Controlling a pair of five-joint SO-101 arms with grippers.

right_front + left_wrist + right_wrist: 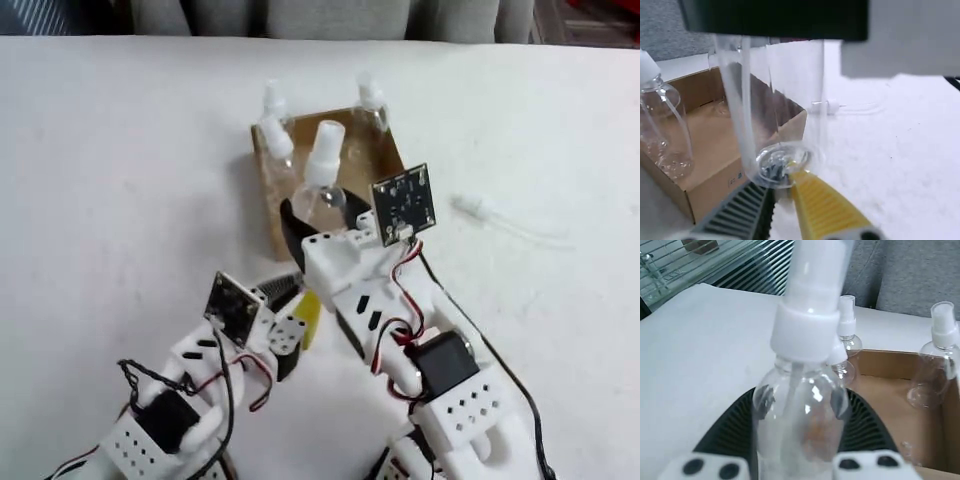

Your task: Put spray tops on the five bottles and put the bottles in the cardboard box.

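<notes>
Nothing written can be read anywhere in these views. The only trace of print is a small bluish mark [735,178] low on the outer side wall of the cardboard box [710,196], near its corner, and it is too blurred to make out. Any lettering on the right arm's circuit board [405,203] and the left arm's circuit board [232,305] is too small to tell.

Four bottles [325,170], one loose spray top [478,208]

The black-jawed gripper [318,212] of the white right arm [445,385] is clasping the clear plastic spray-topped bottle [322,192], while the grey-and-yellow gripper [293,305] of the white left arm [165,415] is sitting low just beside it.
</notes>
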